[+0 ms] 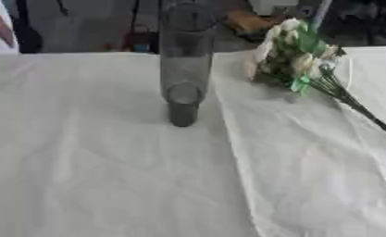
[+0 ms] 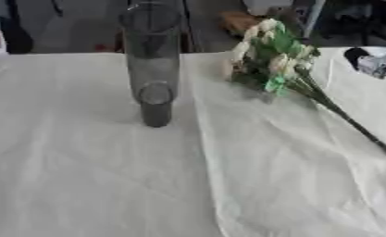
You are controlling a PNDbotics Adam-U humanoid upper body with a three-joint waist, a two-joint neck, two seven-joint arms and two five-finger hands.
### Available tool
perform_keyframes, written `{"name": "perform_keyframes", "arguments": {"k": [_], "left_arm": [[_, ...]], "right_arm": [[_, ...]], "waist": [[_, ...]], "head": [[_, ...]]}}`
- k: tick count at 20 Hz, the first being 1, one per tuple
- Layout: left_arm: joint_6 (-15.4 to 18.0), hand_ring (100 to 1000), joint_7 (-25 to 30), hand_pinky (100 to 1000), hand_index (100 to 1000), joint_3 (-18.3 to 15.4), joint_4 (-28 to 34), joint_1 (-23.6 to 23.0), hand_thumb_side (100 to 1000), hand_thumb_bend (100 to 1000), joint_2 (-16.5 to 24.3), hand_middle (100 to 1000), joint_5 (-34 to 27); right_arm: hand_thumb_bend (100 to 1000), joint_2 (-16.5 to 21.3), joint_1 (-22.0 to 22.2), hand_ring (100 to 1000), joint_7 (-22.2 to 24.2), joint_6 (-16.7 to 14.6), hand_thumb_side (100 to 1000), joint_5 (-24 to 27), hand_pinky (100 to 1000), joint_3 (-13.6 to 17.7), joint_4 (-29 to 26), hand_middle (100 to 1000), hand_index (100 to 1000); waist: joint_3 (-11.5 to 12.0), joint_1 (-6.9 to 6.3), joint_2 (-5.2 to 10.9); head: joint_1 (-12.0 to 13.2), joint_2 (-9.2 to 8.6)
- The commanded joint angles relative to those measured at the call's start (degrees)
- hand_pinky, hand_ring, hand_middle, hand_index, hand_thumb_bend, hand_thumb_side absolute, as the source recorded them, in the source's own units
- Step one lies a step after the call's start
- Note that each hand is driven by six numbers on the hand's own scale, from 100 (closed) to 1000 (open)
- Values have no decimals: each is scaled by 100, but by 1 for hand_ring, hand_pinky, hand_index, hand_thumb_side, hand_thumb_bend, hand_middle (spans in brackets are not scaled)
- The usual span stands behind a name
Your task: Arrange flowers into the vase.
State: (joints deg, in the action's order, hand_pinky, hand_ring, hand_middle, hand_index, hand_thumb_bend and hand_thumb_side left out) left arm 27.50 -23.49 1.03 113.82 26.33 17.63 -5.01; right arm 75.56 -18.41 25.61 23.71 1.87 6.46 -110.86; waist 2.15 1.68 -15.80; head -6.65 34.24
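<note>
Nearest to me I see only the creased white tablecloth (image 1: 107,185). Farther in, at the table's middle, the tall clear grey-tinted glass vase (image 1: 184,65) stands upright. To its right, apart from it, the bunch of cream flowers with green leaves and dark thin stems (image 2: 278,55) lies on the cloth, blooms toward the far edge. A dark shape shows at the right edge; I cannot tell either hand's state.

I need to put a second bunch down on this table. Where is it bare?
The cloth left of the vase and all the near part in front of it are bare. The far right is crowded: the flowers lie there, stems trailing towards the right edge.
</note>
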Motion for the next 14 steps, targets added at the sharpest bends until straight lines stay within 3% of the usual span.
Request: {"name": "perform_keyframes", "arguments": {"k": [1, 6, 9, 14], "left_arm": [[-2, 795, 42, 753, 879, 12, 77, 84, 685, 100, 71, 865, -34], [-12, 795, 71, 752, 876, 32, 77, 95, 681, 100, 63, 864, -65], [-15, 795, 89, 752, 874, 43, 77, 104, 674, 100, 57, 864, -85], [-36, 795, 111, 752, 872, 51, 77, 117, 662, 100, 52, 863, -121]], "right_arm": [[185, 293, -184, 1000, 148, 79, 325, 130, 934, -43, 177, 1000, 1000], [143, 256, -489, 1000, 362, 131, 253, 79, 934, -236, 359, 1000, 1000], [177, 191, -683, 1000, 555, 162, 203, 47, 936, -368, 455, 1000, 1000], [119, 85, -926, 1000, 877, 194, 123, -87, 939, -553, 598, 1000, 1000]], "waist": [[18, 16, 128], [84, 32, 144], [128, 38, 149], [159, 56, 154]], "head": [[-29, 52], [-78, 58], [-115, 69], [-128, 84]]}}
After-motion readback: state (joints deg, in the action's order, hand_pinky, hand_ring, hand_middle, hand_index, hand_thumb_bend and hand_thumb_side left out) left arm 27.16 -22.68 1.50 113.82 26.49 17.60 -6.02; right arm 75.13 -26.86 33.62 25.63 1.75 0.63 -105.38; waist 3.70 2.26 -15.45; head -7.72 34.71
